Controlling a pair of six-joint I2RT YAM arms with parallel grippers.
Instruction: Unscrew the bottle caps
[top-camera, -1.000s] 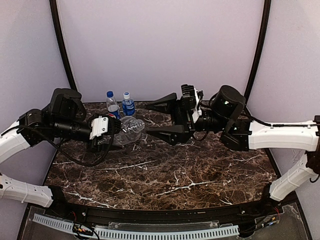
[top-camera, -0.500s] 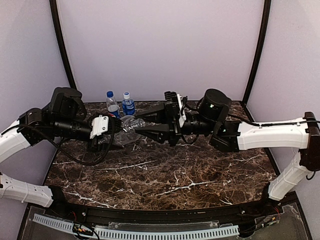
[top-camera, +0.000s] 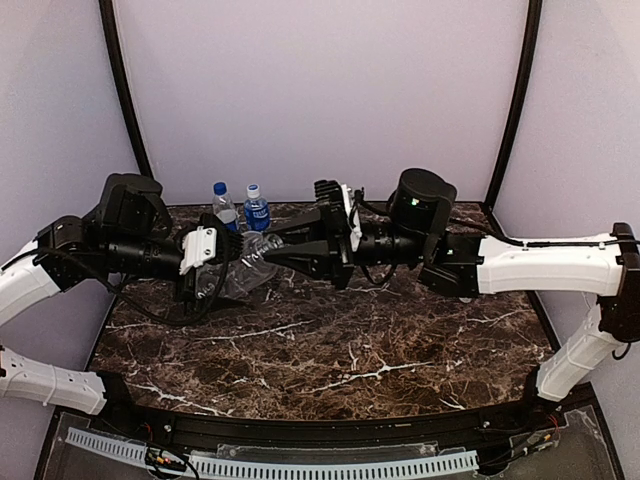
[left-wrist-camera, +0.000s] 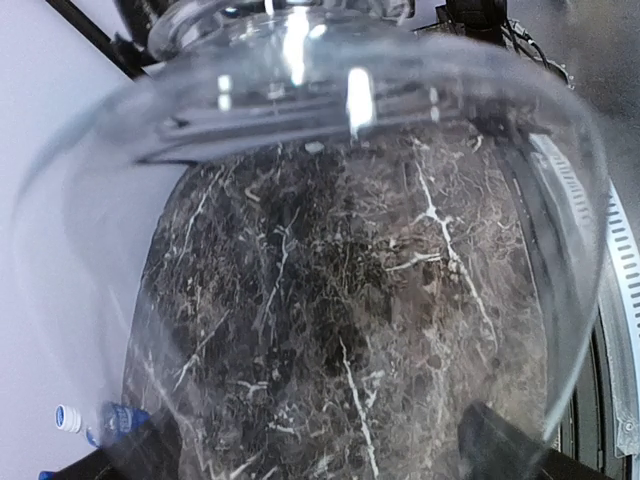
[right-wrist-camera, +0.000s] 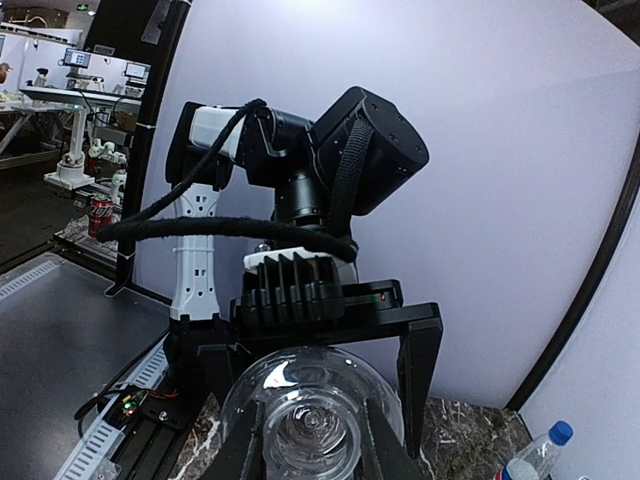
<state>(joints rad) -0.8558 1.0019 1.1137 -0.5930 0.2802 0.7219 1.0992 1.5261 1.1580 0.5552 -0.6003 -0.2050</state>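
Above the table (top-camera: 350, 365), plain bottle (top-camera: 250, 272) horizontal, neck pointing right.

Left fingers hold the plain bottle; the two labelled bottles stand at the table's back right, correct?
No: the top view shows the Pepsi bottle and the blue-label bottle at the back left. The left fingers do hold the plain bottle.

Right gripper (top-camera: 259, 248) advanced leftward, jaws narrowed around plain bottle (top-camera: 243, 277) neck
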